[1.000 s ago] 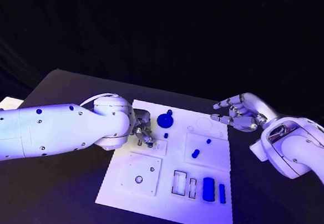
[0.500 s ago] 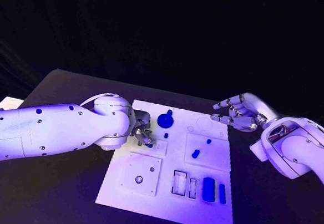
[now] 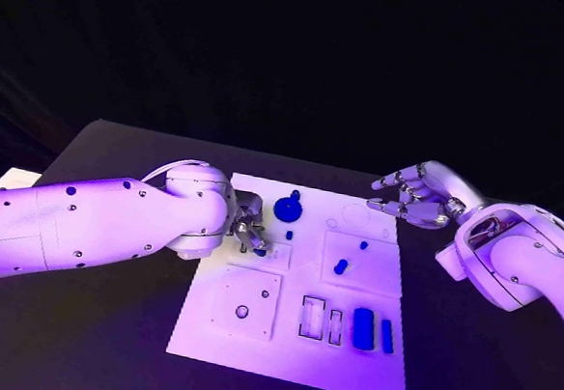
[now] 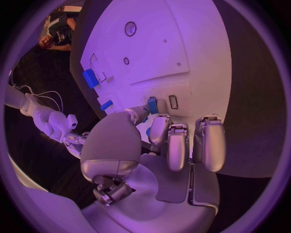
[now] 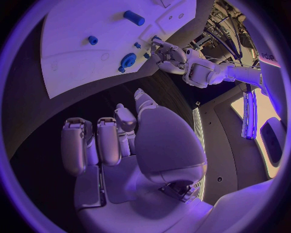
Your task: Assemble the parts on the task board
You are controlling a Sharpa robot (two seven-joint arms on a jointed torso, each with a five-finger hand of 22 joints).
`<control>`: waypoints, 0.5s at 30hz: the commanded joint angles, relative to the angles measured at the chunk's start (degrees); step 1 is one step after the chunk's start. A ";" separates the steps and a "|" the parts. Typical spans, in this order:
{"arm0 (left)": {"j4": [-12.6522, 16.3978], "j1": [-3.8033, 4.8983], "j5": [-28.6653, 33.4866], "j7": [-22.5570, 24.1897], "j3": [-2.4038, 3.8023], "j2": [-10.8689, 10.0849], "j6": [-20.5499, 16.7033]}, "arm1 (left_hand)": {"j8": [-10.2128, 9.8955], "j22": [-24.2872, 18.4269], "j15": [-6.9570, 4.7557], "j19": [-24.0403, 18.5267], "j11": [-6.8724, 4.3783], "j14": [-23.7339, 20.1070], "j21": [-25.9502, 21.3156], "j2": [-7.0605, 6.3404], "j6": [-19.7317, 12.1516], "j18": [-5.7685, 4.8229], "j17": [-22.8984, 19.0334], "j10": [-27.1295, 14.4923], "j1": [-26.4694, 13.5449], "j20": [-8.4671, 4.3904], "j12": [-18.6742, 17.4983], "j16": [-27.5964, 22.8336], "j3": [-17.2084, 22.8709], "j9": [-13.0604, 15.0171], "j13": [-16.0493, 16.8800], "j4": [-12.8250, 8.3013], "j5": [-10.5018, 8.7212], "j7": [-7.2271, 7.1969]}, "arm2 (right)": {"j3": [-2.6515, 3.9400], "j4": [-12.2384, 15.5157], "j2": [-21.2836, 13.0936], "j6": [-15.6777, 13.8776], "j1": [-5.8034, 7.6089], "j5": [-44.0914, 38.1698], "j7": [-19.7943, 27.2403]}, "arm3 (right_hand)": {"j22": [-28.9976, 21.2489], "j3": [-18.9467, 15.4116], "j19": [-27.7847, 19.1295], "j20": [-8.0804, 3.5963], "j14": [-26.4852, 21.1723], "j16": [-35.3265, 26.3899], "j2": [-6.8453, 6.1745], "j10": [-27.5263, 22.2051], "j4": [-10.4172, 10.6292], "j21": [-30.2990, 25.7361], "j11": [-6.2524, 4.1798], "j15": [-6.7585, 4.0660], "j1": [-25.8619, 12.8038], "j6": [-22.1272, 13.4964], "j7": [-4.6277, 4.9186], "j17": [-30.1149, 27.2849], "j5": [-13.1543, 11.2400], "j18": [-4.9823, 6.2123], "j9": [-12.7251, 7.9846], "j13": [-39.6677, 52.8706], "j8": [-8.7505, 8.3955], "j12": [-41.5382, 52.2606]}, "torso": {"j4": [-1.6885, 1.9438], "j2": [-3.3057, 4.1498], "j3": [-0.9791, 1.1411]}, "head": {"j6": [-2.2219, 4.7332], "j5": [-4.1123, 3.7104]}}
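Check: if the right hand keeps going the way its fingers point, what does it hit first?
Probably the task board. The right hand hovers off the board's far right corner, fingers aimed toward it; nothing lies between. Height above the table is unclear, so it may pass over the corner.

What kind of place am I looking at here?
Probably a robotics lab or demo stand: a white task board with small blue parts on a black table, dark curtains behind, and equipment racks in the right wrist view.
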 commanded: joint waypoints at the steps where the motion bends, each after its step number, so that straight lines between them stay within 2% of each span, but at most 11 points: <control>1: -0.63 -0.37 1.53 -7.54 -0.34 0.39 2.79 | 0.39 7.35 -0.35 3.24 -0.23 5.92 0.48 -0.41 1.08 -0.56 15.06 0.56 -2.15 -0.11 0.47 0.18 5.32 0.29 0.22 -5.36 0.17 -0.62 | 0.00 0.17 -0.07 0.61 -0.04 -0.63 -0.13 | 0.07 -0.32 -0.39 -0.16 2.73 -0.25 0.23 0.30 0.12 -0.35 -0.19 -0.19 0.07 0.52 -0.01 0.00 0.17 0.28 0.10 -0.02 0.22 -0.08 | -0.02 0.01 0.04 | -0.07 -0.02; 15: -2.49 -0.37 1.94 -7.83 -0.35 1.71 4.77 | -0.13 7.98 -0.67 3.48 -0.56 5.92 0.83 -1.21 2.27 -0.69 15.06 0.85 -6.90 -0.42 0.92 0.18 3.03 0.42 0.74 -3.69 0.25 -1.01 | 0.00 0.71 -0.24 0.59 -0.03 -0.79 -0.20 | 0.07 -0.32 -0.39 -0.16 2.73 -0.25 0.23 0.30 0.12 -0.35 -0.19 -0.19 0.07 0.52 -0.01 0.00 0.17 0.28 0.10 -0.02 0.22 -0.08 | 0.01 -0.05 0.02 | -0.45 0.04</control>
